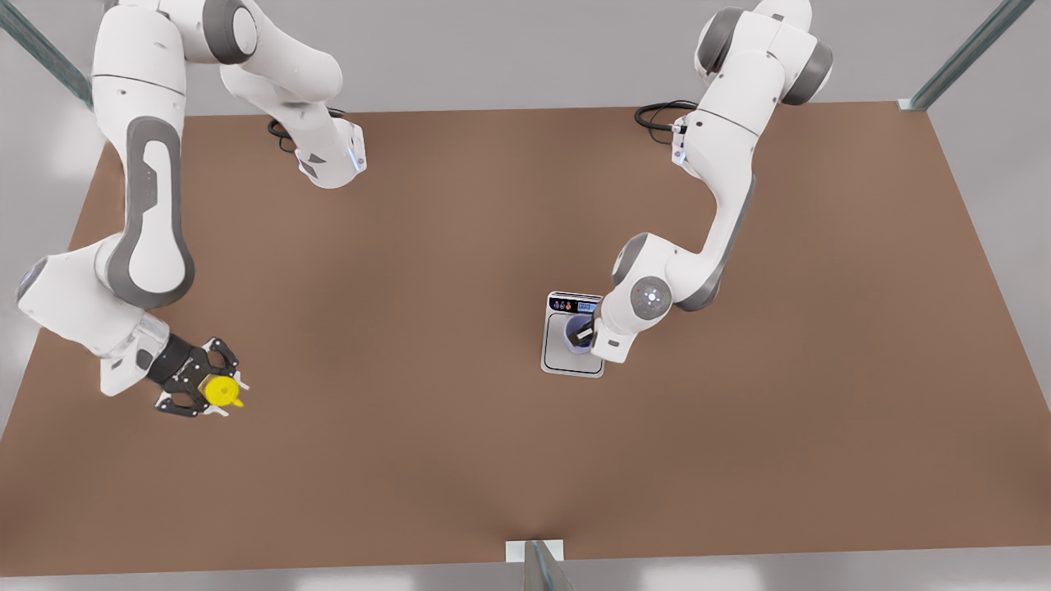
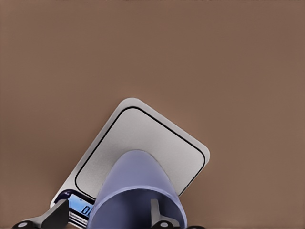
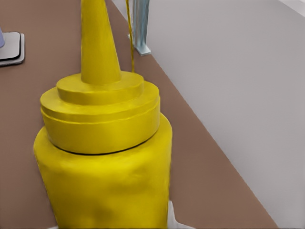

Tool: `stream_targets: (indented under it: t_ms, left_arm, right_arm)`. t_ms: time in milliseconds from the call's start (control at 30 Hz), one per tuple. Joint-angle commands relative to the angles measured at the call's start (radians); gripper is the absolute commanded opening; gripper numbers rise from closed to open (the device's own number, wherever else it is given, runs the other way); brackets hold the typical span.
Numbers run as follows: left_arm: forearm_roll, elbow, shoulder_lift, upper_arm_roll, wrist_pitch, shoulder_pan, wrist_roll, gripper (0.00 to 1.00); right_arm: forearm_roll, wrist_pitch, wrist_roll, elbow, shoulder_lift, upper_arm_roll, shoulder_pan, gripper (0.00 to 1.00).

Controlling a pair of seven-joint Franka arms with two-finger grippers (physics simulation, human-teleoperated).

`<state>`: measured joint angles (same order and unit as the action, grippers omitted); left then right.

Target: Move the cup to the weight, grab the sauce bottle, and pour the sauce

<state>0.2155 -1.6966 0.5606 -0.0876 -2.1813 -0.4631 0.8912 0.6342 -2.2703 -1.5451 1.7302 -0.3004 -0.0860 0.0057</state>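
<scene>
We find the left claw (image 1: 585, 335) at the weight (image 1: 572, 361), near the middle of the tabletop in the front view. Its fingers (image 2: 155, 212) straddle one wall of the cup (image 1: 575, 335): one finger sits inside the dark interior, the other outside the wall, and the claw is open around the cup's rim. In the left wrist view the cup (image 2: 136, 191) stands on the weight (image 2: 157, 143), over the silver-grey plate near the end carrying the display strip. We cannot tell whether the cup's base is touching the plate.

We find the right claw (image 1: 220, 392) near the front view's left edge of the tabletop, well apart from the weight. It is clamped around the sauce bottle (image 1: 222, 391), with the yellow body seated between the two fingers. In the right wrist view the sauce bottle (image 3: 105, 162) stands upright, nozzle cap pointing up, close to the tabletop's edge. The weight (image 3: 10, 47) appears far behind it.
</scene>
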Motion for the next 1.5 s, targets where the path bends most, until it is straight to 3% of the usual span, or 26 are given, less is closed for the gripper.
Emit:
stream_targets:
  t_ms: [0,167,200,300,333,467,500,533,567,600,633,933,1200,1467]
  left_arm:
    - [-0.005,0.0,-0.002,0.0,0.0,0.0,0.0,1.0]
    - [-0.007,0.026,-0.059,0.02,0.104,0.004,0.006,1.0]
    - [-0.005,0.08,-0.094,0.061,0.205,0.006,0.018,1.0]
    - [0.127,0.316,-0.151,0.403,0.511,0.017,-0.066,1.0]
    - [0.078,0.362,-0.127,0.503,0.638,0.017,-0.386,1.0]
    - [-0.022,0.523,-0.172,0.62,0.808,0.129,-0.848,1.0]
    - [-0.087,0.52,-0.255,0.605,0.871,0.132,-0.899,1.0]
    - [-0.239,0.5,-0.358,0.381,0.937,0.239,-0.902,1.0]
    - [-0.344,0.37,-0.464,0.255,0.924,0.293,-0.928,1.0]
    - [-0.349,0.177,-0.57,0.253,0.752,0.294,-0.931,1.0]
    - [-0.349,0.153,-0.567,0.253,0.732,0.294,-0.933,1.0]
    - [-0.335,0.158,-0.516,0.259,0.733,0.294,-0.931,1.0]
    - [-0.334,0.163,-0.49,0.258,0.727,0.293,-0.93,1.0]
    - [-0.335,0.189,-0.361,0.259,0.759,0.293,-0.902,1.0]
  right_arm:
    - [-0.017,-0.015,0.025,0.0,0.001,0.0,0.017,0.58]
    - [-0.318,-0.06,0.417,-0.043,-0.006,0.0,0.218,0.58]
    - [-0.405,-0.074,0.532,-0.041,-0.002,0.0,0.267,0.58]
    - [-0.599,-0.08,0.747,-0.052,-0.003,0.002,0.392,0.58]
    - [-0.685,-0.08,0.815,-0.064,-0.013,0.002,0.442,0.58]
    - [-0.999,0.047,0.846,-0.204,-0.088,0.006,0.615,0.58]
    - [-1.031,0.101,0.846,-0.254,-0.127,0.006,0.662,0.58]
    - [-1.077,0.156,0.839,-0.303,-0.161,0.006,0.697,0.58]
    - [-1.122,0.213,0.835,-0.359,-0.2,0.008,0.729,0.58]
    - [-1.12,0.25,0.839,-0.388,-0.236,0.008,0.769,0.58]
    - [-1.12,0.271,0.841,-0.425,-0.264,0.006,0.787,0.58]
    - [-1.246,0.361,0.846,-0.538,-0.428,0.003,0.925,0.57]
    - [-1.308,0.402,0.867,-0.695,-0.583,-0.012,0.942,0.57]
    - [-1.332,0.413,0.916,-0.776,-0.671,-0.024,0.965,0.57]
